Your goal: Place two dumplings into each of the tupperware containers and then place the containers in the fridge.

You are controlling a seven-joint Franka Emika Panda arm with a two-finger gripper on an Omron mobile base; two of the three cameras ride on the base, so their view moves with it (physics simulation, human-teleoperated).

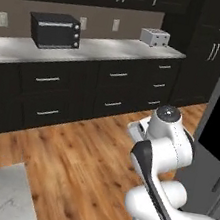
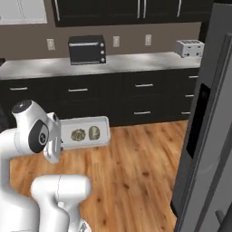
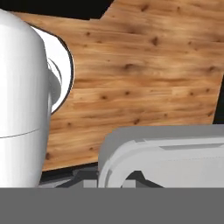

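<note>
Held level above the wooden floor, a tupperware container (image 2: 86, 132) with two dumplings (image 2: 78, 134) sits clamped at its edge in the gripper (image 2: 58, 141). Carrying appears underway; next, reaching inside the fridge (image 2: 213, 122) to its right.

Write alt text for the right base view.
A white robot arm carries a tupperware container with two dumplings inside above a wooden floor. The grey fridge stands at right; dark cabinets, a toaster oven and toaster line the back.

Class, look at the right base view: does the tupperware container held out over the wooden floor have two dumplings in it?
Yes, the tupperware container carried over the wooden floor holds two dumplings lying side by side.
</note>
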